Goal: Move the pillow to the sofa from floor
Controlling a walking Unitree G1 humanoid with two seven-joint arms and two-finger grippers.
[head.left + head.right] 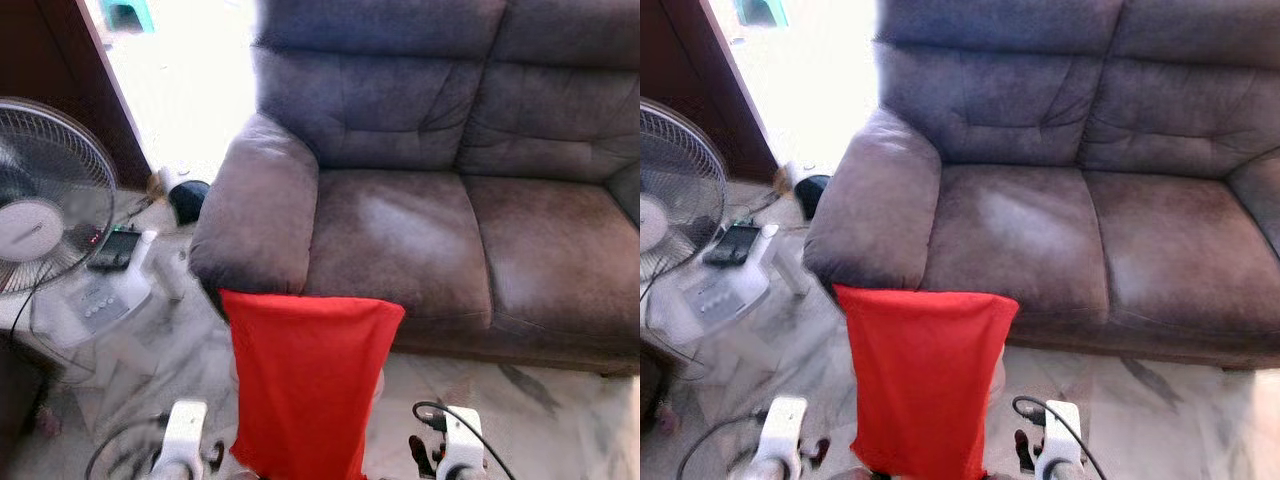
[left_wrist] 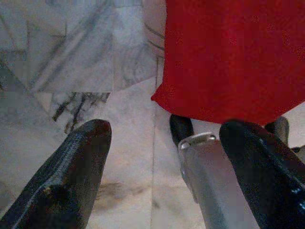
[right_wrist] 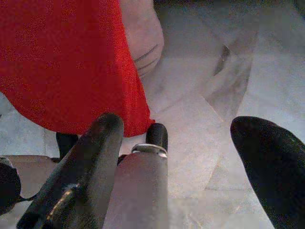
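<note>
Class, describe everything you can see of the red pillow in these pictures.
The red pillow is a plain bright red fabric piece, roughly rectangular, looking soft and limp. It stands upright between the robot's two arms in front of the brown sofa, its top edge reaching the front of the seat and armrest, above the marble floor. The left end effector and right end effector sit open on either side near its lower edge; what supports it cannot be told.
</note>
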